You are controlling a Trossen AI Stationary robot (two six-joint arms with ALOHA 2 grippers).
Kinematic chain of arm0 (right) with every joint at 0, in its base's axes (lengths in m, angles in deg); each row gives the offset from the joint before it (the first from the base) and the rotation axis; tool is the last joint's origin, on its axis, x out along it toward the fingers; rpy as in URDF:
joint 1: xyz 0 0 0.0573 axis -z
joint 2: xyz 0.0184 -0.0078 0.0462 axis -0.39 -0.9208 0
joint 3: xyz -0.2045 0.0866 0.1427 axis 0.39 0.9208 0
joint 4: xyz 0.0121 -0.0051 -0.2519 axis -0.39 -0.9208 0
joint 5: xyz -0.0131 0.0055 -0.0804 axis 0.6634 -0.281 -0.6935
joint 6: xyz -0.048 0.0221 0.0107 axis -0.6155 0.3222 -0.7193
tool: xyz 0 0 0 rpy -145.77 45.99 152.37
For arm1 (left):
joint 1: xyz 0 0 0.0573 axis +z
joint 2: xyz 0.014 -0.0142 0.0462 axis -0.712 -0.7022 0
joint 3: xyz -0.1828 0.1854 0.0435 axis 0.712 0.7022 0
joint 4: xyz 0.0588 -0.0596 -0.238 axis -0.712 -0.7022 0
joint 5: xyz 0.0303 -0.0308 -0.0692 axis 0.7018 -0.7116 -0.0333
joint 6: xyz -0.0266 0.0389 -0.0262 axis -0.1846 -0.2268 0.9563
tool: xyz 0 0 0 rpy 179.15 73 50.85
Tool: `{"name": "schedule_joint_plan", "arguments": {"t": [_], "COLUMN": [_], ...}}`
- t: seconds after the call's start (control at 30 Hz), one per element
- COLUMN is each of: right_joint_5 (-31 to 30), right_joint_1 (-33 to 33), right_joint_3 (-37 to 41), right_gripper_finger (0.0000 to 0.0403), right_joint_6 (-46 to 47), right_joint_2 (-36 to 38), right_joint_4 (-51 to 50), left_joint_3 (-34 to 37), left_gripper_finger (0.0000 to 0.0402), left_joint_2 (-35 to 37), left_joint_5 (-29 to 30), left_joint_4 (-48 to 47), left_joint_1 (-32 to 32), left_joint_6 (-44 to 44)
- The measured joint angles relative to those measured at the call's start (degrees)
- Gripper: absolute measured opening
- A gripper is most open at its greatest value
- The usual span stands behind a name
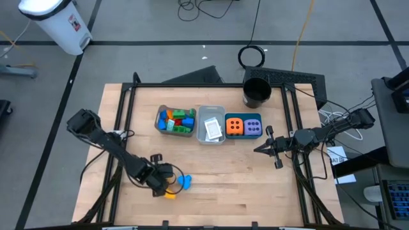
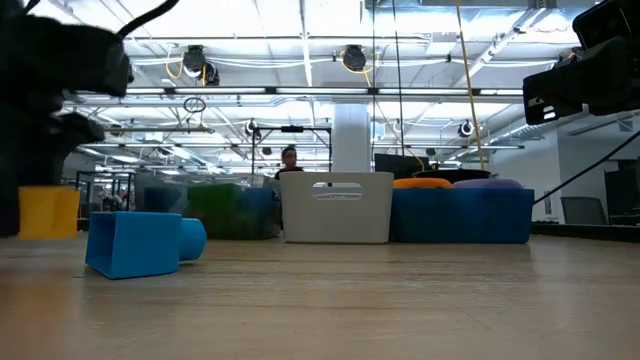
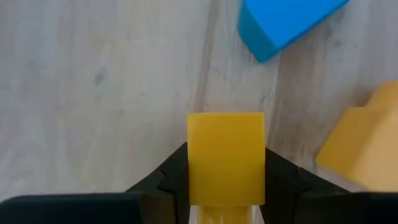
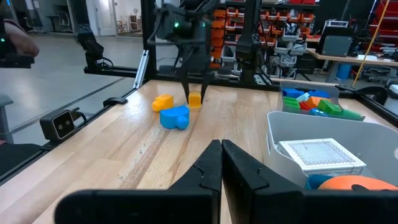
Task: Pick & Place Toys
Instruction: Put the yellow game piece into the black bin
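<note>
While our left gripper (image 3: 226, 186) stands low over the front-left part of the desk (image 1: 255, 191), its two fingers press against both sides of a small yellow brick (image 3: 226, 155), which hangs just above the wood between them. From the right wrist view we see the same grip from afar: the left gripper (image 4: 194, 96) hangs straight down with the yellow brick (image 4: 194, 99) pinched at its tips. Just beside it lie a blue brick (image 1: 185, 181) and a second, orange-yellow brick (image 4: 163, 102), both loose on the desk; the blue one lies nearer the desk's middle.

Our right gripper (image 1: 258, 148) waits near the desk's right edge, above the wood, with its fingers (image 4: 239, 168) pressed together and nothing between them.

Along the desk's back half three bins stand in a row. We see mixed coloured bricks (image 1: 177, 120) in the clear bin (image 1: 160, 115), a flat white card (image 1: 212, 129) in the grey bin (image 1: 211, 109), and the orange cube (image 1: 234, 126) beside the purple cube (image 1: 253, 126) in the teal bin (image 1: 243, 115). A black cup (image 1: 257, 92) stands at the back, behind the teal bin.
</note>
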Motion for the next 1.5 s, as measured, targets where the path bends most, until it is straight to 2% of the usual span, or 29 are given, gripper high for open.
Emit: {"name": "schedule_joint_plan", "arguments": {"t": [0.37,0.47,0.63,0.8,0.93,1.07,1.3,1.5], "right_joint_5": [0.00,0.00,0.00,-0.02,0.00,0.00,0.00,0.00], "right_joint_1": [0.02,0.01,0.02,0.00,0.01,0.00,0.01,0.01], "right_joint_3": [0.00,0.00,0.00,0.00,0.00,0.00,0.00,0.00], "right_gripper_finger": [0.0004,0.0004,0.0004,0.0004,0.0004,0.0004,0.0004,0.0004], "right_joint_6": [-0.07,-1.28,-1.37,-1.47,-1.50,-1.50,-1.51,-1.51], "right_joint_2": [0.00,0.00,-0.02,0.00,-0.02,-0.01,0.00,-0.02], "right_joint_4": [0.00,0.00,0.00,0.00,0.00,0.00,0.00,0.00], "left_joint_3": [-0.07,-0.07,-0.09,-0.09,-0.11,-0.15,-0.16,-0.15], "left_gripper_finger": [0.0134,0.0137,0.0138,0.0141,0.0145,0.0140,0.0146,0.0139], "left_joint_2": [14.32,18.63,24.41,28.00,28.50,27.32,22.09,15.43], "left_joint_5": [2.00,4.56,8.93,15.05,17.97,17.90,17.21,13.49], "left_joint_4": [-0.85,-0.63,0.38,0.43,1.40,4.95,6.38,7.00], "left_joint_1": [8.21,11.15,15.81,21.40,26.18,30.90,37.29,41.56], "left_joint_6": [2.47,1.85,-4.24,-4.92,-6.42,-8.26,-10.57,-10.49]}}
